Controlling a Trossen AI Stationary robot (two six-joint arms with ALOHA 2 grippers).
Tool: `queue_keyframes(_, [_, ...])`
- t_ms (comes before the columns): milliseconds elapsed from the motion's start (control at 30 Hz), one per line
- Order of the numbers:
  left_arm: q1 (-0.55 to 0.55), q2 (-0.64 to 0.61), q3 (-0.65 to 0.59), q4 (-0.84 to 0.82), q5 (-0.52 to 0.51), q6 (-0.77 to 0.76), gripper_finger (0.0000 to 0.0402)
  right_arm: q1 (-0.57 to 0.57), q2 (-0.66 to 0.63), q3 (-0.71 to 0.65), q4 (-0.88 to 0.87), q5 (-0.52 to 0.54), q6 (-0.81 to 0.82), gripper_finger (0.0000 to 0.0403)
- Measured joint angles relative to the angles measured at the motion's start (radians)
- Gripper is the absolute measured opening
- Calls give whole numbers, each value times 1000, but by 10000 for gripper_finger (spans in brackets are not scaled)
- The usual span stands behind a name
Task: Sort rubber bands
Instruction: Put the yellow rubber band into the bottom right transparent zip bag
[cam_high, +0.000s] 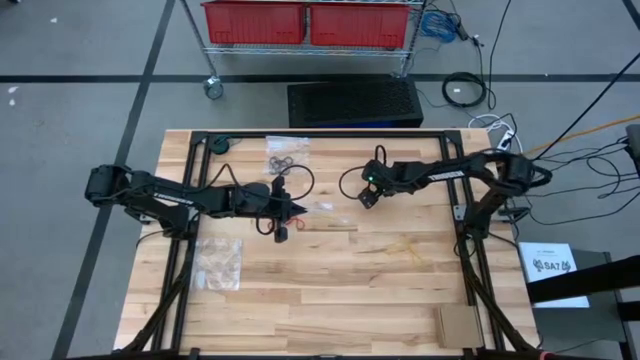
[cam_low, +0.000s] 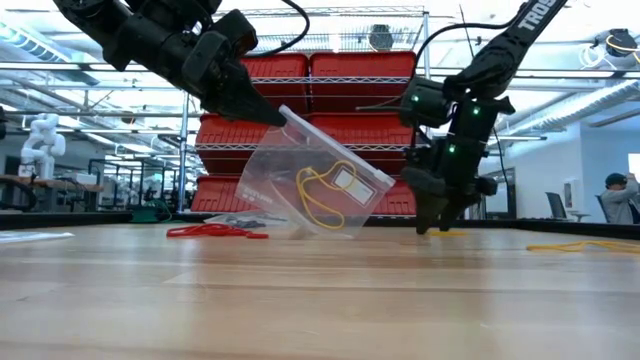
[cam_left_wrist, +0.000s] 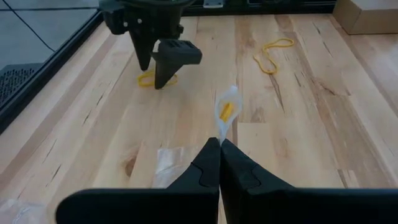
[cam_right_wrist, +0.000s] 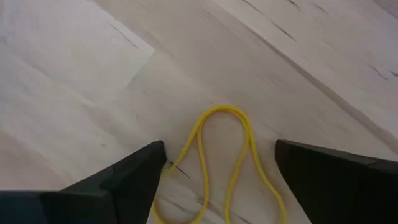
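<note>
My left gripper (cam_high: 290, 212) is shut on a clear plastic bag (cam_low: 315, 185) with a yellow rubber band (cam_low: 318, 200) inside. My right gripper (cam_high: 368, 195) points down at the table, open. Its fingers stand on either side of a yellow rubber band (cam_right_wrist: 239, 118) that lies flat on the wood, which also shows in the left wrist view (cam_left_wrist: 149, 78). Red bands (cam_low: 215, 231) lie on the table to the left of the bag. More yellow bands (cam_high: 405, 248) lie toward the near right. A bag of black bands (cam_high: 283, 158) lies near the far edge. My left gripper pinches the clear bag's upper corner (cam_low: 285, 120) between its two shut fingers (cam_left_wrist: 211, 163), slanting down from the table's left. The bag hangs tilted below the fingers, and its lower edge (cam_low: 320, 232) reaches the table top.
Another clear bag with tan bands (cam_high: 218, 262) lies at the near left. A cardboard box (cam_high: 460, 325) stands at the near right corner. The black frame rails (cam_high: 465, 230) run along the table's sides. Red bins (cam_high: 305, 22) stand beyond the far edge.
</note>
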Motion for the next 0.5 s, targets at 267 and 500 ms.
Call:
queue_keyframes(267, [0, 0, 0, -4, 0, 0, 2, 9, 36, 1, -6, 5, 15, 276])
queue_keyframes(500, [0, 0, 0, 1, 0, 0, 2, 46, 31, -1, -6, 15, 48, 126])
